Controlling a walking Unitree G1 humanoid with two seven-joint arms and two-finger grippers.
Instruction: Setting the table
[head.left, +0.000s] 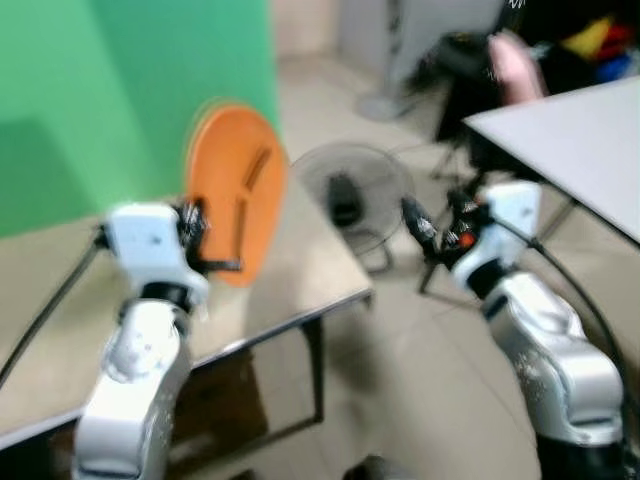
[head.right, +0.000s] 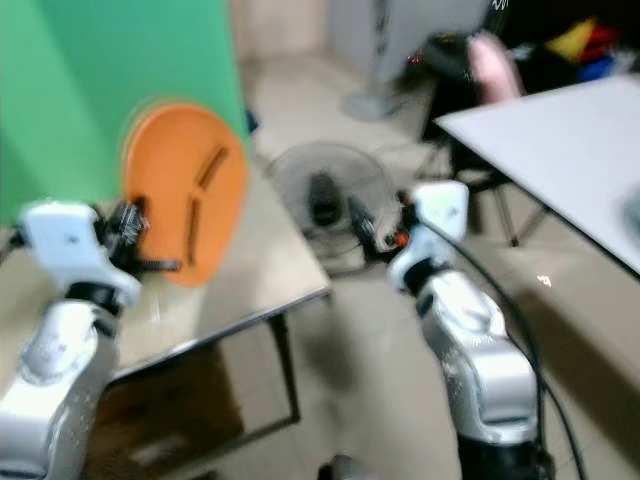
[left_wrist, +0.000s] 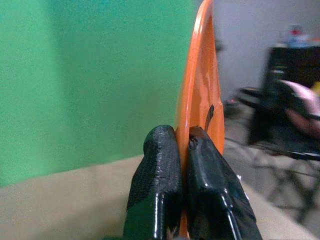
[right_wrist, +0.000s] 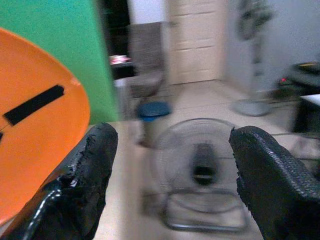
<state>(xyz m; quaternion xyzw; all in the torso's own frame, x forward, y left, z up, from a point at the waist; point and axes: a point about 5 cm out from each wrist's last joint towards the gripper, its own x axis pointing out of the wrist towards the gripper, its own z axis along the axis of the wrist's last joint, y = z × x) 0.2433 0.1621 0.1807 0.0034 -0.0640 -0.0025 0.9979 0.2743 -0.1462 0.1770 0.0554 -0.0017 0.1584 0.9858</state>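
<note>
- Plate: an orange disc held on edge, upright, its face turned toward the right arm. It hangs above the tan table, near that table's far right corner, and two dark strips cross its face.
- Left gripper: both black fingers are pressed onto the plate's lower rim, one on each side, with no gap left between pad and plate. The plate rises straight up out of the pinch, so its plane runs along the fingers.
- Left arm: forearm raised over the tan table, wrist level, gripper pointing forward and toward the robot's right.
- Right gripper: fingers spread wide and holding nothing. It sits off the table's right edge, over bare floor, aimed at the floor fan.
- Key relation: the plate lies to the left of the right gripper, well apart from it; the left arm alone carries it. Judged from this, setting it down calls for tipping the disc from upright to flat.
- White table: stands to the robot's right, beyond the right arm.
</note>
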